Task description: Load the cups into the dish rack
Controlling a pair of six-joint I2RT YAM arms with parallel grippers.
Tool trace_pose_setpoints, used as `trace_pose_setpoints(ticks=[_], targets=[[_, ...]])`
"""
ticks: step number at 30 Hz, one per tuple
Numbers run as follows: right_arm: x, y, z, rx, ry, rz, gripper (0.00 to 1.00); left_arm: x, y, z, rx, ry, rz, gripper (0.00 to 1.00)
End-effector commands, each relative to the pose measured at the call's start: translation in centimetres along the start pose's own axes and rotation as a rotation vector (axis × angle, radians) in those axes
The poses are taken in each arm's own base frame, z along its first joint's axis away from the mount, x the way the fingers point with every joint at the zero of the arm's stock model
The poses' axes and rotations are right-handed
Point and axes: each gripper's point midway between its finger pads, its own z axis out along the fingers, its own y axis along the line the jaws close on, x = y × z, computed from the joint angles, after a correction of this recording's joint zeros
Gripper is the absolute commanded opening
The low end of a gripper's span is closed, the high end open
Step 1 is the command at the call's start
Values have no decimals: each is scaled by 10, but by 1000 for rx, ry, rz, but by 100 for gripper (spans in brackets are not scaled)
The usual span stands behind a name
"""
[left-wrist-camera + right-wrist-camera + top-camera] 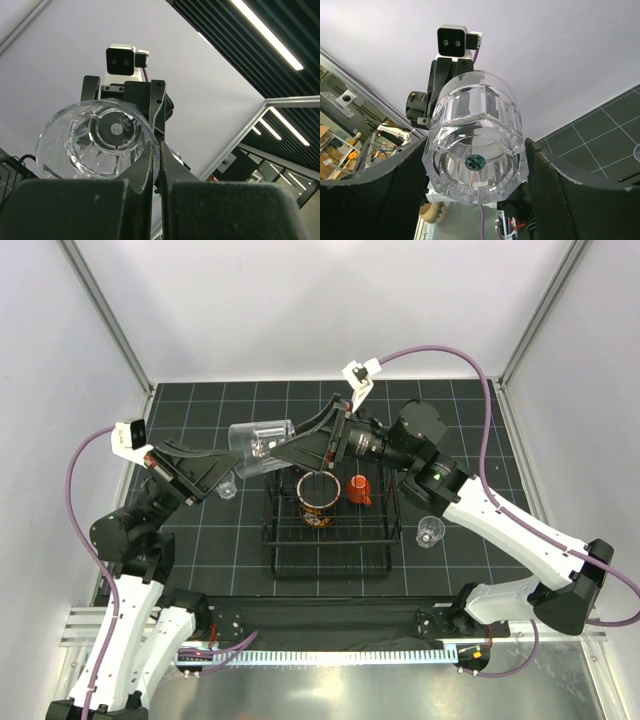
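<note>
Black table (200,405) bears rack (330,560) holding mug (318,498), orange cup (358,490); left pincer (156,150) and right pincer (476,150) pinch clear cup (258,445).

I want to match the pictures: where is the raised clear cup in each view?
Top view: clear cup left of centre, by the far left corner of the rack.
Left wrist: lower left, seen mouth first.
Right wrist: centre, seen base first.
Shared landmark: the right gripper at its base.
</note>
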Motion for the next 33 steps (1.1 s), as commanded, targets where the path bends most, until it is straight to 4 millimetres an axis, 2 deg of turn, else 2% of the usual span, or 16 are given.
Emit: trace_pose_setpoints(ticks=[1,2,3,4,5,6,7,8,10,11,14,17,20,25,30,33], targets=[[-22,26,5,-66,-67,-32,42,0,-12,-2,49,-14,23,0],[-21,25,6,-65,-66,-26,34,-1,-12,-2,46,-19,21,0],[-21,24,7,-61,-64,-26,13,0,-8,-3,35,-20,22,0],[-21,22,8,-52,-64,-26,4,-1,-6,-3,25,-23,26,3],[-23,21,8,-35,-70,-29,4,0,1,-4,-14,-20,24,12],[-21,14,6,-1,-61,-39,4,-1,2,-3,-44,-21,87,42],[-26,8,6,38,-85,-44,4,-2,5,-4,-85,-22,122,55],[-24,0,2,94,-78,-45,4,2,23,-12,-205,-13,98,68],[-35,-12,-2,191,-93,-87,4,-8,21,-16,-276,-38,249,76],[-30,-28,-7,278,-72,-87,4,-3,37,-27,-386,-20,230,82],[-45,-45,-18,420,-85,-153,4,-12,40,-36,-478,-25,339,87],[-71,-54,-30,525,-105,-245,4,-16,64,-53,-630,-37,339,87],[-87,-91,-61,745,-85,-298,4,-13,84,-67,-736,-21,322,87],[-121,-163,-127,983,-103,-262,4,-10,92,-71,-770,13,320,88],[-117,-220,-157,1099,-9,-263,4,-9,95,-72,-780,18,318,89],[-99,-253,-165,1163,89,-269,4,-7,101,-75,-800,28,308,89]])
